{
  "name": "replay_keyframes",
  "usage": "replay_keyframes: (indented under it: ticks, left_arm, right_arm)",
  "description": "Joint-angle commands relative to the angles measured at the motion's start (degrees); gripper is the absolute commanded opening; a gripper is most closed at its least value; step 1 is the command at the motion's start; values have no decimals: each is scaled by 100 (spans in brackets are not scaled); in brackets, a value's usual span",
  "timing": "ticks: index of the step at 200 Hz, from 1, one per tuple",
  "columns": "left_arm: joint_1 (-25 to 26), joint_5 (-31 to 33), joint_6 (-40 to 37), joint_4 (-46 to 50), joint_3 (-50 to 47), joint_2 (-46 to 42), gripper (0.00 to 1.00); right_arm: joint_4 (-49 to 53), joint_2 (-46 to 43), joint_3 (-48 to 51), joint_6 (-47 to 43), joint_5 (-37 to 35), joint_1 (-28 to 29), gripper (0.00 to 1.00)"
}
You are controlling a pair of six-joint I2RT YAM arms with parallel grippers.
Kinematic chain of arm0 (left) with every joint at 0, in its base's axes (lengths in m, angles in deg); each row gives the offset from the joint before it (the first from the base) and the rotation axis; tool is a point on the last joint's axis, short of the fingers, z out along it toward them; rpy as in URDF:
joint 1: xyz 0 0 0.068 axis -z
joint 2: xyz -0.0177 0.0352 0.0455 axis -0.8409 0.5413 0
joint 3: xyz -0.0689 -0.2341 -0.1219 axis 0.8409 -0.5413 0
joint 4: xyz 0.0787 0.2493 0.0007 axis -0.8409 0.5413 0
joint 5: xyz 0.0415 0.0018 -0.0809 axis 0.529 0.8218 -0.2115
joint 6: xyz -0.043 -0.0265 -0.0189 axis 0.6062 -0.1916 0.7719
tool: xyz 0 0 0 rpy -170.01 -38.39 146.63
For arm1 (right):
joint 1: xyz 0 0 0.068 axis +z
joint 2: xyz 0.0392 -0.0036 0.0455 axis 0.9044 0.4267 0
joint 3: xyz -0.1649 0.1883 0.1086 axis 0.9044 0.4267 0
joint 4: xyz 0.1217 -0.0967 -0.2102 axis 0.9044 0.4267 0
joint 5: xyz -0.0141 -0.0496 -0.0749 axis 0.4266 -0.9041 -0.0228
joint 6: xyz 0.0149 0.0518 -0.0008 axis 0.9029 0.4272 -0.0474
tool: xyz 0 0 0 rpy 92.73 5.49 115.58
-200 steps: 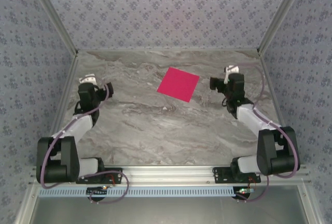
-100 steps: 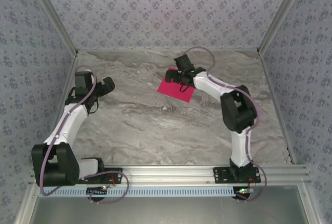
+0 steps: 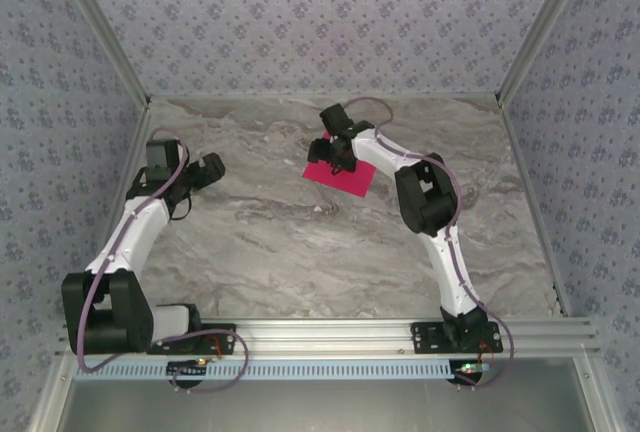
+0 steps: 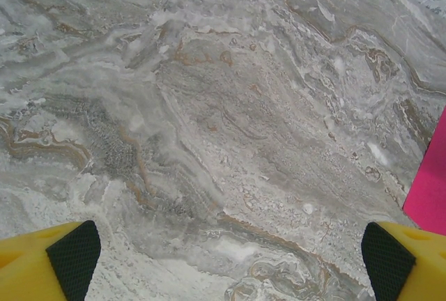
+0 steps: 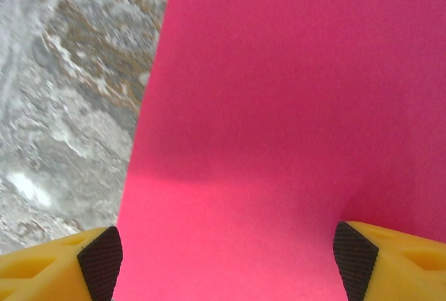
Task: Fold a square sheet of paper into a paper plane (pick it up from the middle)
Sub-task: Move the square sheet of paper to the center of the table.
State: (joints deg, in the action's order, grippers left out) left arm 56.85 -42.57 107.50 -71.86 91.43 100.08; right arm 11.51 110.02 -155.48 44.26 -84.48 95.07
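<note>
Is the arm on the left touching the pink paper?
No, the left gripper hovers over bare table, clearly apart from the square sheet of paper.

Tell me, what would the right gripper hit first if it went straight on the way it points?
Most likely the flat, bright pink square sheet of paper: the right gripper points down at it, jaws open.

— How many sheets lie on the one grey marbled tabletop [image 3: 280, 242]?
— One: a single thin magenta-pink square sheet of paper [image 3: 356, 183].
— And the machines?
— Two white-and-black robot arms, the left arm [image 3: 135, 237] and the right arm [image 3: 432, 202]. Two yellow-fingered grippers: the left gripper [image 4: 230, 258] and the right gripper [image 5: 228, 256]. Three blue-grey patterned walls [image 3: 320, 22] too.
</note>
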Motion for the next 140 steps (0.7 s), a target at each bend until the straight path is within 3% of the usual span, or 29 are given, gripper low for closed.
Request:
replay_keyframes:
  ticks: [1, 53, 86, 106, 140]
  left_arm:
    - [-20, -129, -6, 74, 71, 77, 99]
    - [-19, -263, 73, 22, 55, 261, 99]
    - [-5, -340, 109, 46, 90, 350, 99]
    - [21, -377, 126, 37, 90, 370, 99]
    - [38, -371, 134, 45, 101, 409, 99]
  right_arm:
    - [745, 134, 227, -328, 276, 124, 85]
    - [646, -1197, 2901, -1047, 383, 676, 85]
    - [761, -2126, 4657, -920, 353, 1165, 85]
    - [981, -2641, 4816, -769, 406, 1186, 85]
    - [1597, -3177, 3728, -695, 216, 846, 87]
